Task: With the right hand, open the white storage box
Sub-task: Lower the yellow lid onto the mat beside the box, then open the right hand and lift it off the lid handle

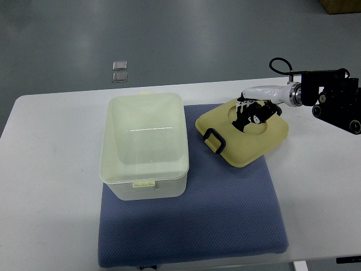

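The white storage box [144, 148] stands without its lid on the left part of the blue mat [225, 220], and its inside looks empty. Its pale yellow lid [248, 141] lies to the right of the box, mostly on the mat and partly over the table, with a black latch [213, 140] at its near-left edge. My right hand [252, 114] reaches in from the right and rests on the far part of the lid's top. Its dark fingers [246, 119] are closed at the lid's round recess and wrap around no edge.
The white table [51, 197] carries the mat. The right arm's black forearm [335, 100] hangs over the table's far right corner. Two small grey squares [119, 71] lie on the floor beyond the table.
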Robot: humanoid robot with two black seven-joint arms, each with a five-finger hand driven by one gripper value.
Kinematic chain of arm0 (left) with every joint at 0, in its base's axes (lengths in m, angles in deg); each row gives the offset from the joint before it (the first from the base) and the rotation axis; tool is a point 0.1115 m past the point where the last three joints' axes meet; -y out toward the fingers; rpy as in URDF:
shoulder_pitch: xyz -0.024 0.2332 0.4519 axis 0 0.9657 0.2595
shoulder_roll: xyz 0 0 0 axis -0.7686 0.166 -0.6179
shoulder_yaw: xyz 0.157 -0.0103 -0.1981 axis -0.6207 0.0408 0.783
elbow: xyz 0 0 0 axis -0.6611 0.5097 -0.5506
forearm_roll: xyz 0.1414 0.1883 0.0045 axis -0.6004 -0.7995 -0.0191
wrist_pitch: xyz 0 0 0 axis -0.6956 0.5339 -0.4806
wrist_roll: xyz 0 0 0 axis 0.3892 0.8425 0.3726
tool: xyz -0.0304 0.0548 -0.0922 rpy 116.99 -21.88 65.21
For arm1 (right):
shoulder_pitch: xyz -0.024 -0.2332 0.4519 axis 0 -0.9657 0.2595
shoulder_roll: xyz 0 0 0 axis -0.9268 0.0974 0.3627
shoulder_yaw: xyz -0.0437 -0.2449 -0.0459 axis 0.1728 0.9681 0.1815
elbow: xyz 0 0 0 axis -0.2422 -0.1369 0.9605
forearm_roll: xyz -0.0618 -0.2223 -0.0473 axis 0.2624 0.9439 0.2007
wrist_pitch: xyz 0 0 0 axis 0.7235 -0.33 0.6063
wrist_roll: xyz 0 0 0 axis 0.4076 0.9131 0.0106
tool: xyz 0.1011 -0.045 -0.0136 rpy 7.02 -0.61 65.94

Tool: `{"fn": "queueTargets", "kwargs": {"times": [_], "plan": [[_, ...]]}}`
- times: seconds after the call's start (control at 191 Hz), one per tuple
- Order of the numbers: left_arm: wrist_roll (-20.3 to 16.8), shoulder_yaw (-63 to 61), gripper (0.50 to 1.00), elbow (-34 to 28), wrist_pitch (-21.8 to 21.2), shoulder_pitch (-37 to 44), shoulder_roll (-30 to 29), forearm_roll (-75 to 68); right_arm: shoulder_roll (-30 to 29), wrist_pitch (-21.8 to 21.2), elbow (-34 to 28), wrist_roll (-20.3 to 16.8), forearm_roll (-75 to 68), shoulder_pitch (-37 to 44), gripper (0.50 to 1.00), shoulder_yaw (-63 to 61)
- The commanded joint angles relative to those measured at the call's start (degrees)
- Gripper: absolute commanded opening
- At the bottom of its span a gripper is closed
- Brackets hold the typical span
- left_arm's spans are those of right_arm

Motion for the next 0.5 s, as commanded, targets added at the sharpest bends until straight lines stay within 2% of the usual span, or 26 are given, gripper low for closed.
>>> {"fn": "queueTargets", "kwargs": {"times": [0.0, 0.267, 0.273, 0.278, 0.283, 0.288, 0.294, 0.299, 0.304, 0.309, 0.315, 0.336, 0.493], "plan": [[0.0, -0.1, 1.0, 0.1, 0.0, 0.0, 0.0, 0.0, -0.4, -0.3, 0.0, -1.0, -2.0, -0.1, 0.5, 0.1], [0.0, 0.0, 1.0, 0.2, 0.0, -0.1, 0.0, 0.0, -0.2, -0.4, 0.0, -0.7, -1.8, 0.1, 0.5, 0.1], [0.1, 0.0, 1.0, 0.1, 0.0, -0.1, 0.0, 0.0, -0.2, -0.5, 0.0, -0.7, -1.8, 0.2, 0.539, 0.1], [0.1, 0.0, 1.0, 0.1, 0.0, -0.1, 0.0, 0.0, -0.2, -0.5, 0.0, -0.7, -1.8, 0.2, 0.539, 0.1], [0.0, 0.0, 1.0, 0.1, 0.0, -0.1, 0.0, 0.0, -0.2, -0.5, 0.0, -0.7, -1.8, 0.2, 0.588, 0.1], [0.0, 0.0, 1.0, 0.1, 0.0, -0.1, 0.0, 0.0, -0.2, -0.5, 0.0, -0.7, -1.8, 0.2, 0.588, 0.1], [0.0, 0.0, 1.0, 0.1, 0.0, -0.1, 0.0, 0.0, -0.2, -0.6, 0.0, -0.6, -1.8, 0.3, 0.635, 0.1], [0.0, 0.0, 1.0, 0.1, 0.0, -0.1, 0.0, 0.0, -0.2, -0.6, 0.0, -0.6, -1.8, 0.3, 0.635, 0.1], [0.0, 0.0, 1.0, 0.1, 0.0, -0.1, 0.0, 0.0, -0.2, -0.6, 0.0, -0.6, -1.8, 0.4, 0.674, 0.1], [0.0, 0.0, 1.0, 0.1, 0.0, -0.1, 0.0, 0.0, -0.2, -0.6, 0.0, -0.6, -1.8, 0.4, 0.674, 0.1], [0.0, 0.0, 1.0, 0.1, 0.0, -0.1, 0.0, 0.0, -0.2, -0.7, 0.0, -0.6, -1.8, 0.4, 0.707, 0.1], [0.0, 0.1, 1.0, 0.1, 0.0, -0.1, 0.0, 0.0, -0.1, -0.7, 0.0, -0.5, -1.8, 0.5, 0.748, 0.1], [0.0, 0.1, 1.0, 0.2, 0.0, -0.2, 0.0, 0.0, 0.8, -2.1, -0.1, -0.3, -1.7, 1.2, 0.823, -0.1]]}}
